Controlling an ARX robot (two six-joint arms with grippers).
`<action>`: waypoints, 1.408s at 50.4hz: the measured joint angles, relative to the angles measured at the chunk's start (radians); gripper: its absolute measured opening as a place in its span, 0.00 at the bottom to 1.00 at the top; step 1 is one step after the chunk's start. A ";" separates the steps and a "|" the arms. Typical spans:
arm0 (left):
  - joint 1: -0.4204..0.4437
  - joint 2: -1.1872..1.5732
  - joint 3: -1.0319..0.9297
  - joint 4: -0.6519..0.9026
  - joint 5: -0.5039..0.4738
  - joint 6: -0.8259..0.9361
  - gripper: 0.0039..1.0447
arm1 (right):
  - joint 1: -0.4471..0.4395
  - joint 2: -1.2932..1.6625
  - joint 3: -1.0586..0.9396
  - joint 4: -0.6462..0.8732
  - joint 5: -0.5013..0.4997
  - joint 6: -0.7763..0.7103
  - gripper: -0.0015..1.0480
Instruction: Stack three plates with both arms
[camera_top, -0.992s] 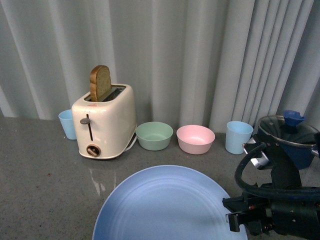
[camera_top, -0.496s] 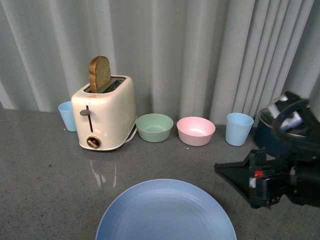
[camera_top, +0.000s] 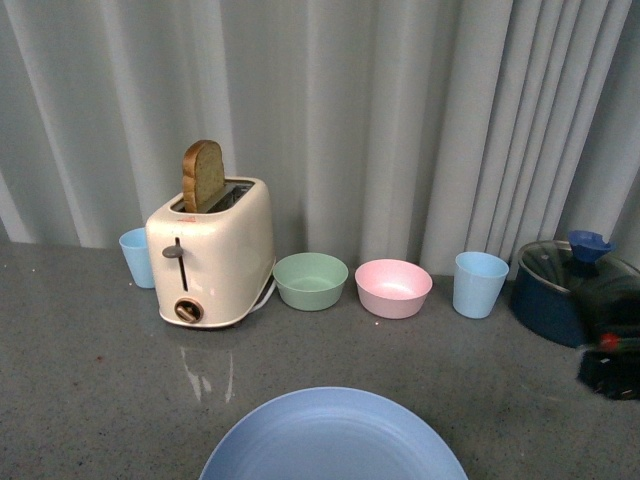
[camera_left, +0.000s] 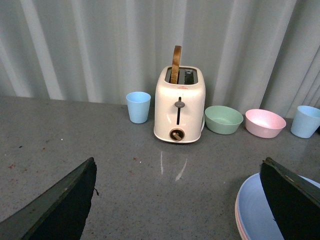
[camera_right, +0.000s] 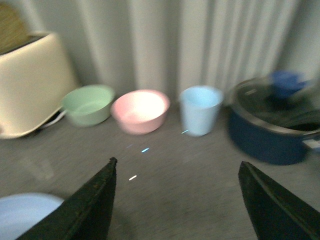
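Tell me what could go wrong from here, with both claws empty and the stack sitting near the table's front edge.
Likely risks:
1. The blue plate lies on top at the near edge; in the left wrist view a pink rim shows under it. A careless sweep could push the stack off.
2. The right wrist view is motion-blurred, and the blue cup and lidded pot stand close to the right arm's side; either could be clipped.
3. The third plate cannot be confirmed.

A cream toaster (camera_top: 212, 252) with a slice of bread (camera_top: 202, 175) standing in its slot sits on a grey tabletop (camera_top: 90, 400). A light blue cup (camera_top: 136, 257) stands behind it. Along the curtain (camera_top: 400, 120) sit a green bowl (camera_top: 310, 281), a pink bowl (camera_top: 393, 288), another blue cup (camera_top: 479, 284) and a dark blue lidded pot (camera_top: 565, 292).
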 joint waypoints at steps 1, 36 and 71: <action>0.000 0.002 0.000 0.000 0.001 0.000 0.94 | -0.008 -0.026 -0.021 0.024 0.022 -0.007 0.60; 0.000 0.000 0.000 0.000 0.003 0.000 0.94 | -0.148 -0.689 -0.270 -0.360 -0.095 -0.036 0.03; 0.000 0.000 0.000 0.000 0.003 0.000 0.94 | -0.148 -1.228 -0.328 -0.825 -0.097 -0.036 0.03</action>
